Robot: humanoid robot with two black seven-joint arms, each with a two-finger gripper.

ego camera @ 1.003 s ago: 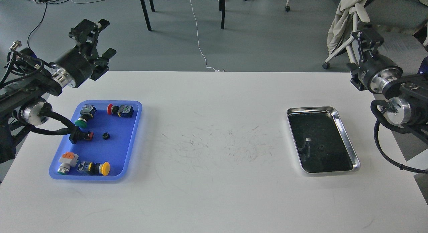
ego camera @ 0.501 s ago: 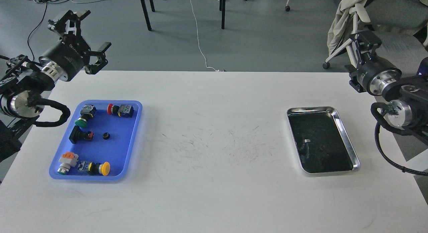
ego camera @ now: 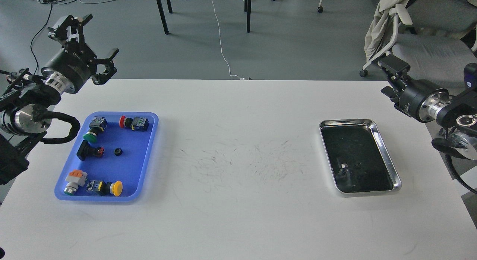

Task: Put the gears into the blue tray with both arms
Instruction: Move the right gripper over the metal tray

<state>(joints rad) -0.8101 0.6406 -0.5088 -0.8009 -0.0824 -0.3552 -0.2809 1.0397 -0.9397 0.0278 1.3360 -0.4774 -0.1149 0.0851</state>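
The blue tray (ego camera: 145, 166) lies on the white table at the left. One small black gear (ego camera: 118, 152) rests near its middle, among coloured push-button switches. My left gripper (ego camera: 89, 40) hangs open and empty above the table's back left corner, behind the tray. The fingers of my right gripper (ego camera: 389, 77) stand apart, holding nothing, at the table's right back edge, behind the steel tray (ego camera: 385, 152). A faint dark speck (ego camera: 358, 164) in that tray may be another gear; it barely shows against the dark inside.
Several push-button switches lie in the blue tray, with green (ego camera: 89, 137), red (ego camera: 122, 121) and yellow (ego camera: 117, 188) caps. Scuff marks cover the table's middle. A chair with cloth (ego camera: 387, 21) stands behind the right arm, and table legs and cables lie on the floor beyond.
My left gripper rose and drew back to the left, off the blue tray's back edge. My right gripper tipped and moved slightly in towards the steel tray. The gear in the blue tray stayed put.
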